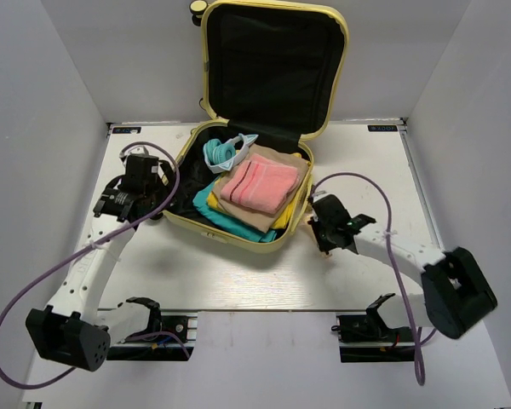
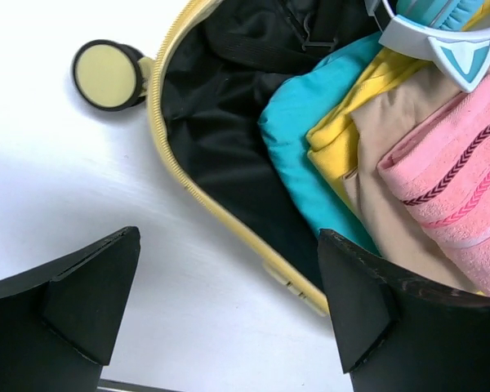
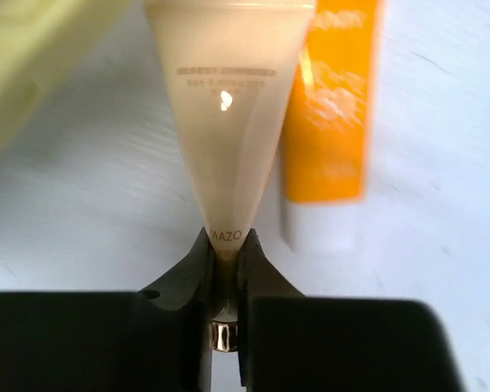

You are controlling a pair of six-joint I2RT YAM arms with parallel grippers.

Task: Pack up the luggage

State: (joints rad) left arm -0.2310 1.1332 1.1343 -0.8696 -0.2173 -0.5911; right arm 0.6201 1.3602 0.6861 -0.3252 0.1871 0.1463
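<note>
While the luggage [image 1: 272, 64] is lying open at the middle-back of the table [image 1: 238, 281] with its lid standing up, the left gripper [image 2: 229, 237] is hovering at its left rim, fingers spread wide. Right gripper [image 3: 226, 245] is pinching the capped end of a cream tube [image 3: 229, 106] beside an orange-and-white pack [image 3: 331, 122], just right of the case. Pink towel [image 1: 257, 186] is topping the folded clothes inside.

The luggage [image 3: 24, 65] and orange tube [image 3: 331, 106] are blurred and cropped by the right wrist view.
</note>
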